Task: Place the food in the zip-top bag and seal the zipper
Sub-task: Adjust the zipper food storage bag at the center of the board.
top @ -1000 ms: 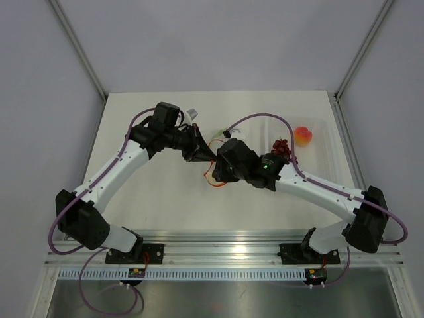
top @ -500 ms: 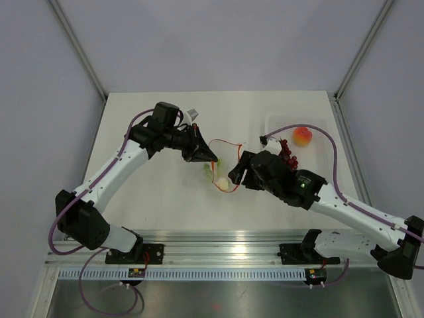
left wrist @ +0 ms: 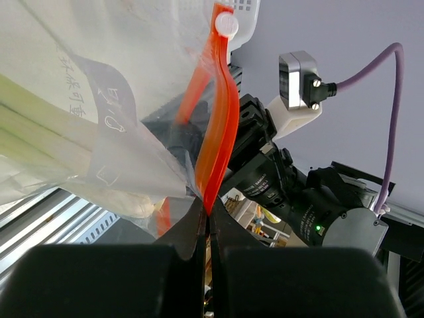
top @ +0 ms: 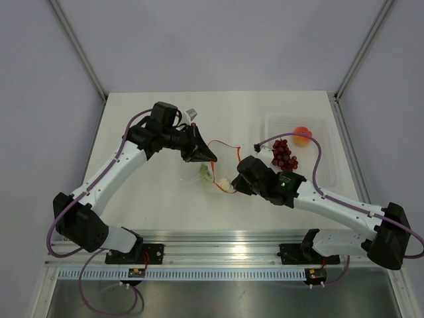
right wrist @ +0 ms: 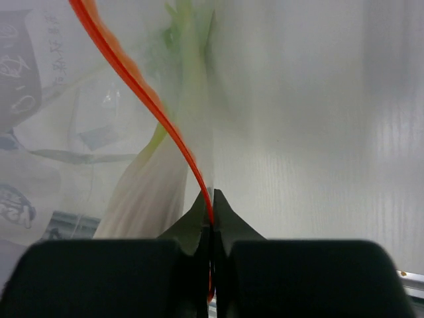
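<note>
The clear bag (left wrist: 79,99) was held up between the two arms, near the middle of the table (top: 152,199). Its orange strip (left wrist: 222,112) was bent in a curve. Long pale green and white stalks (right wrist: 152,192) lay inside the bag. The left gripper (left wrist: 207,213) had its fingers pressed tight on one end of the orange strip. The right gripper (right wrist: 212,199) pinched the orange strip too, farther along. The dark red grapes (top: 283,154) and the peach (top: 302,135) sat in a clear tray (top: 328,142) at the right side, well apart from the bag.
</note>
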